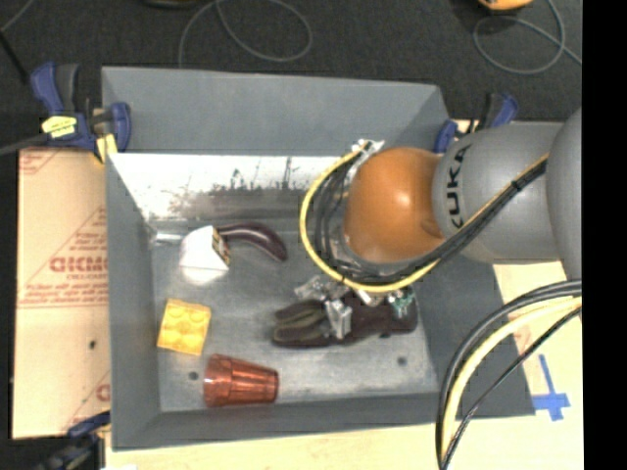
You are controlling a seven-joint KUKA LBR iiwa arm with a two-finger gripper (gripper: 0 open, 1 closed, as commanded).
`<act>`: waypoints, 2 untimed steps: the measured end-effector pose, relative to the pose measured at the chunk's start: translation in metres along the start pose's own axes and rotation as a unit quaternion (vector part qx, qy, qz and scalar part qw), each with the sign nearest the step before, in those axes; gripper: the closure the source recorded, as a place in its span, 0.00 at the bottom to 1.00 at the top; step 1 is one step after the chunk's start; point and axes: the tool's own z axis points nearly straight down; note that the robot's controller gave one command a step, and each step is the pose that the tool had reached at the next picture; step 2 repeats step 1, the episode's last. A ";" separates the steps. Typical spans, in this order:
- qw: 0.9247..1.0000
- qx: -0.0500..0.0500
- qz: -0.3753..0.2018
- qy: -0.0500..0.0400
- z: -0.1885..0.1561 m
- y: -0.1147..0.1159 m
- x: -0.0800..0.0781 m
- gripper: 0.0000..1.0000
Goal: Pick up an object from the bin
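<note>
My gripper (331, 307) is low in the bin's right half, under the arm's orange cover. It is the dark brown, elongated shape that stretches from the middle toward the right. A copper-red ribbed cup (240, 381) lies on its side near the front wall, left of the gripper.
A yellow studded brick (184, 326) lies at the left. Further back are a white rounded thing (200, 254) and a dark purple curved piece (253, 238) beside it. The arm and its yellow cables cover the bin's right back corner.
</note>
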 end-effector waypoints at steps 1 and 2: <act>1.000 0.001 0.008 -0.002 -0.135 -0.009 -0.005 1.00; 1.000 0.001 0.008 -0.002 -0.135 -0.009 -0.005 1.00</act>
